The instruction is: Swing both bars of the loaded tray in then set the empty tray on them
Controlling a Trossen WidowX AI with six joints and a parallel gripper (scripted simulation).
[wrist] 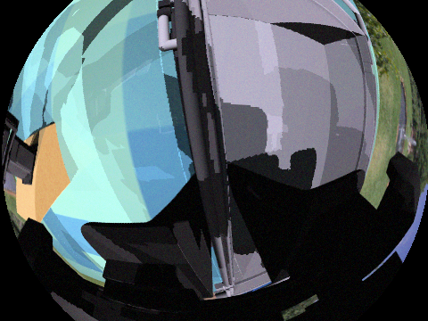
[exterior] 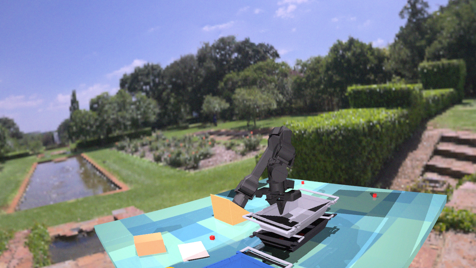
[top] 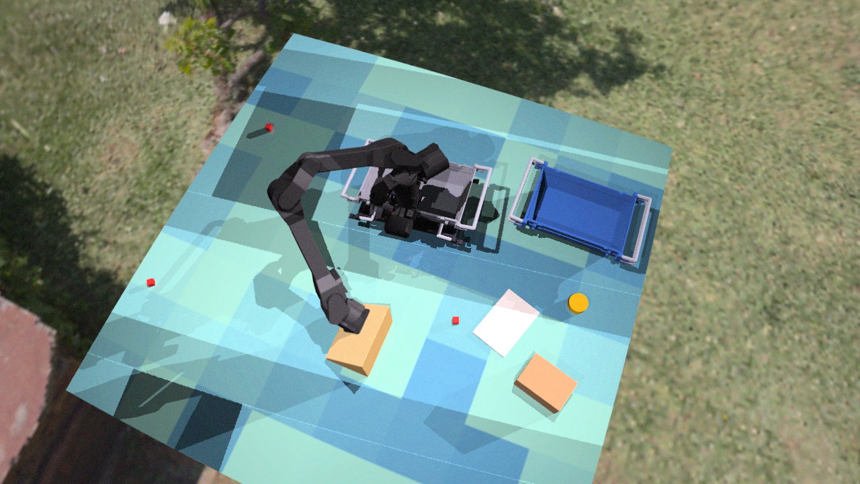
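The empty grey tray, its own bars swung out, is directly above the loaded black tray and looks about level. My gripper points down, shut on the grey tray's long side wall; the top view shows mainly its body from above. The black tray's bars lie inboard of its ends, beneath the grey tray. Only their ends show. I cannot tell whether the grey tray touches them. The load is almost wholly hidden.
A blue tray with bars out stands beside the stack. Nearby are a yellow disc, a white slab, an orange box, a tan block by the arm base and scattered red cubes.
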